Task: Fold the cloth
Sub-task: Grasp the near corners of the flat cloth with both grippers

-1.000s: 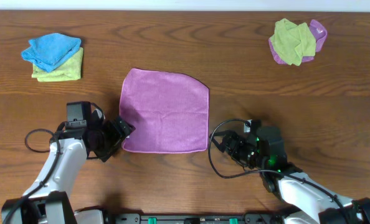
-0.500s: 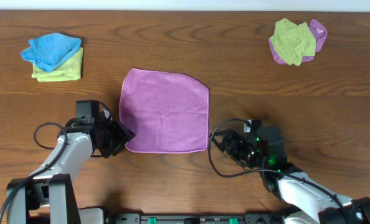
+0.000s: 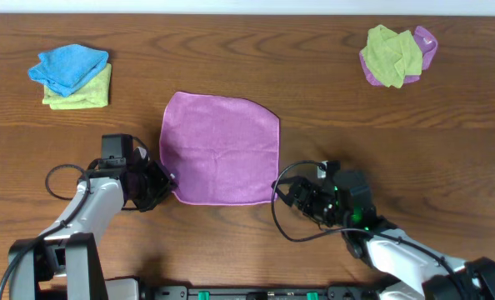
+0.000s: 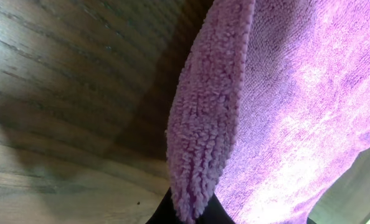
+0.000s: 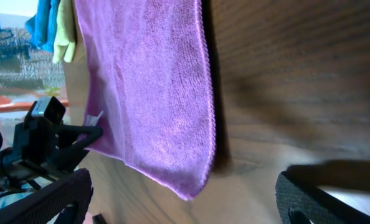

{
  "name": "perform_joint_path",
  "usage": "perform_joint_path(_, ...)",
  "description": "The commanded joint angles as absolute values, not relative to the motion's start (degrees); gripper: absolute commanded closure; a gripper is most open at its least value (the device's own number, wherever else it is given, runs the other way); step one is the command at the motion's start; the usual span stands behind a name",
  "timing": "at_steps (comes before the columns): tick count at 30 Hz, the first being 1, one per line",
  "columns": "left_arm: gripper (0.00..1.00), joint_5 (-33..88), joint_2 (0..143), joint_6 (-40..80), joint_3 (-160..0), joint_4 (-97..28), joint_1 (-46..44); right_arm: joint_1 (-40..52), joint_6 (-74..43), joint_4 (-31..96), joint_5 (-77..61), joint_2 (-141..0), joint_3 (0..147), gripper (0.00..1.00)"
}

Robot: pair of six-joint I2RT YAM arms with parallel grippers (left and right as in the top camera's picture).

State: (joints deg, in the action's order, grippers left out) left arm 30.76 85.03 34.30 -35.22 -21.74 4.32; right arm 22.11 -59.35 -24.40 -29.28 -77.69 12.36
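Observation:
The purple cloth (image 3: 222,150) lies spread flat in the middle of the table. My left gripper (image 3: 168,182) is at its near-left corner and is shut on it. In the left wrist view the fluffy cloth edge (image 4: 203,124) is pinched between the dark jaws of the left gripper (image 4: 186,213) at the bottom of the frame. My right gripper (image 3: 281,190) is at the near-right corner and stands open. In the right wrist view its fingers (image 5: 54,199) are spread wide on either side of the cloth (image 5: 154,93), whose corner tip hangs between them untouched.
A blue cloth (image 3: 68,67) sits on a yellow-green cloth (image 3: 85,96) at the back left. A yellow-green cloth (image 3: 389,54) lies bunched over a purple one (image 3: 425,42) at the back right. Dark wood table (image 3: 356,125) all around.
My left gripper has moved in to the cloth's near-left corner and shut on it. My right gripper has shifted slightly left toward the near-right corner, still open.

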Motion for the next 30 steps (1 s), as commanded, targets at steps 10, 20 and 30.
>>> perform_joint_path(10,0.94,31.59,85.38,33.89,-34.92,-22.44,4.1,22.7,-60.77,-27.57,-26.28,-87.64,11.27,0.09)
perform_joint_path(20,0.94,32.93,85.38,33.91,-34.92,-22.44,4.1,25.8,-62.57,-27.55,-24.21,-91.0,11.68,0.1)
perform_joint_path(30,0.94,33.1,85.38,33.91,-34.92,-22.44,4.1,27.83,-63.22,-27.44,-23.09,-93.03,12.16,0.1)
